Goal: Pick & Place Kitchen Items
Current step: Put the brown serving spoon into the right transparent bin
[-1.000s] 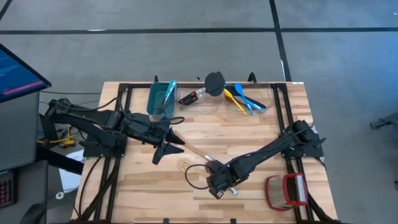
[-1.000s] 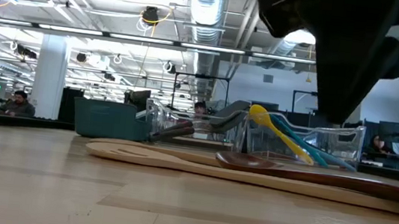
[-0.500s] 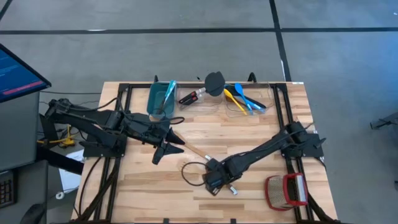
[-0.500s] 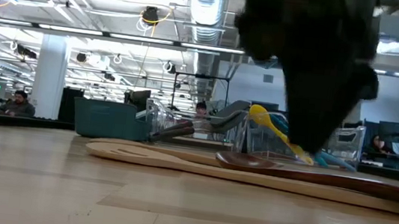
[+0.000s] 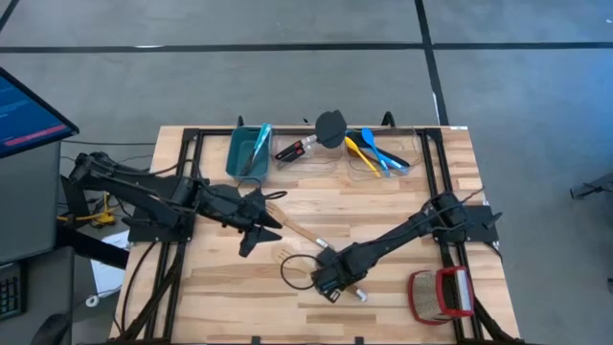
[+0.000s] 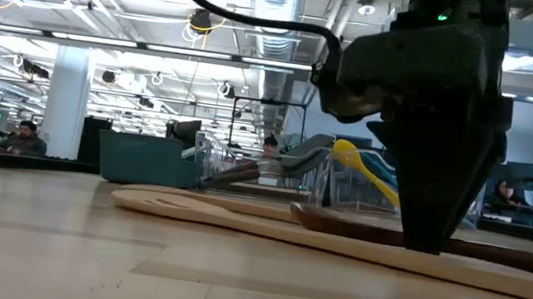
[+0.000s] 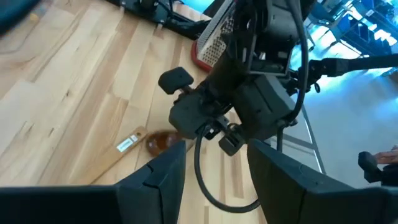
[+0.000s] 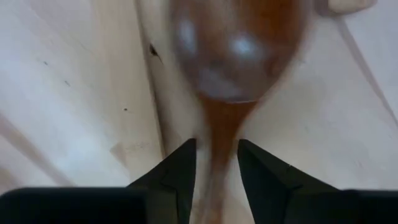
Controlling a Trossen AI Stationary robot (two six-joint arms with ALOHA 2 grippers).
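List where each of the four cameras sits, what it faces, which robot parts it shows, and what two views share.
High: overhead, straight down on the table; both arms.
Low: table height, facing the room; right gripper over a wooden spoon.
Left wrist: faces the right arm; own left gripper open.
Right wrist: straight down; right gripper straddling the dark wooden spoon.
Shared: that dark spoon also shows in the left wrist view.

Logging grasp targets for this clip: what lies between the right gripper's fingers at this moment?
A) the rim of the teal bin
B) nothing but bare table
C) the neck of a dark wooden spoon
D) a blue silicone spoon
C. In the right wrist view the right gripper has its open fingers on either side of the neck of the dark wooden spoon, which lies on the table.
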